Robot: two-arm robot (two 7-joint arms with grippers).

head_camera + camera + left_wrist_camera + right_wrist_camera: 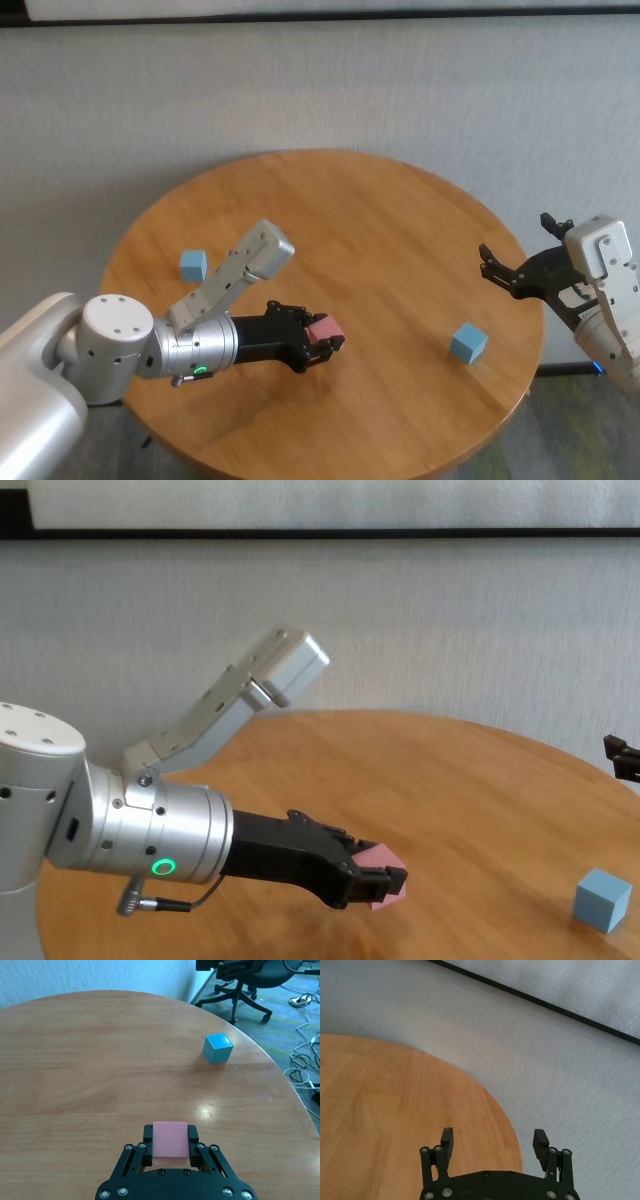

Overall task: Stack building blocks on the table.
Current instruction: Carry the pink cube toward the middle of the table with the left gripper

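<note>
My left gripper is shut on the pale pink cube, low over the near-middle of the round wooden table. The cube sits between the jaws in the left wrist view and shows in the chest view. One light blue cube rests on the table to the right, ahead of the left gripper in its wrist view. The other light blue cube rests at the table's left. My right gripper is open and empty, hovering over the table's right edge.
A grey wall runs behind the table. An office chair and floor cables lie beyond the table's right edge. Bare tabletop lies between the pink cube and the right blue cube.
</note>
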